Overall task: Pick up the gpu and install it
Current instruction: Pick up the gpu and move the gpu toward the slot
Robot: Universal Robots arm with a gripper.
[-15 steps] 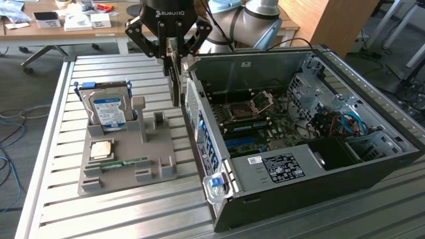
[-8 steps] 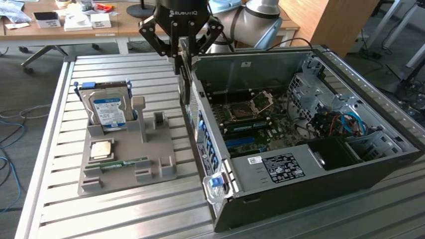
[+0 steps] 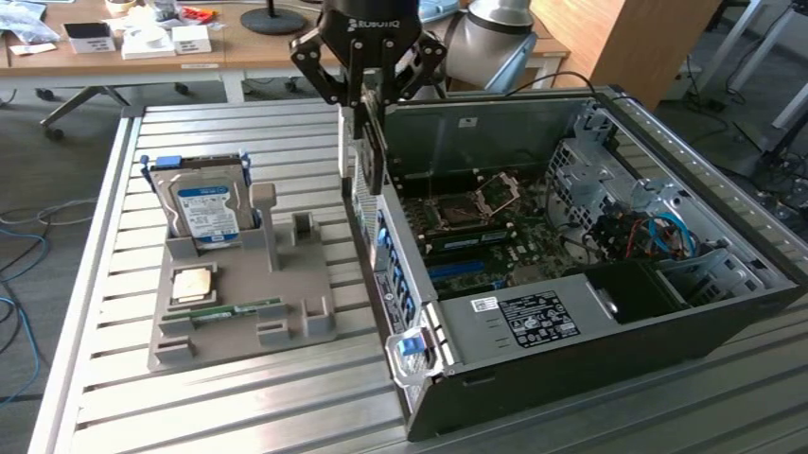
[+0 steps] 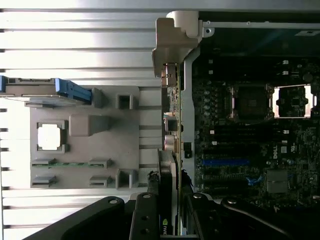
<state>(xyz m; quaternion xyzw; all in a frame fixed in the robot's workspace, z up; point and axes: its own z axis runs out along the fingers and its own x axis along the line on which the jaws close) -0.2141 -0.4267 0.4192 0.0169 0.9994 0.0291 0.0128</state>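
Observation:
My gripper [image 3: 370, 87] is shut on the gpu [image 3: 369, 156], a thin card that hangs edge-down from the fingers. The card is over the rear wall of the open computer case [image 3: 707, 312], between the grey parts holder and the motherboard. In the wrist view the gpu [image 4: 171, 135] shows edge-on between my gripper's [image 4: 170, 212] dark fingers, with its silvery end bracket [image 4: 176, 30] at the far end. The motherboard [image 4: 250, 140] with a blue slot [image 4: 225, 162] lies just beside the card's edge. The card is above the board, apart from any slot.
A grey parts holder [image 3: 272, 284] on the slatted aluminium table [image 3: 215, 407] carries a blue-labelled hard drive [image 3: 204, 210], a processor [image 3: 192, 284] and a green RAM stick [image 3: 240, 309]. Inside the case are cables [image 3: 650, 236] and a black power supply label [image 3: 536, 317].

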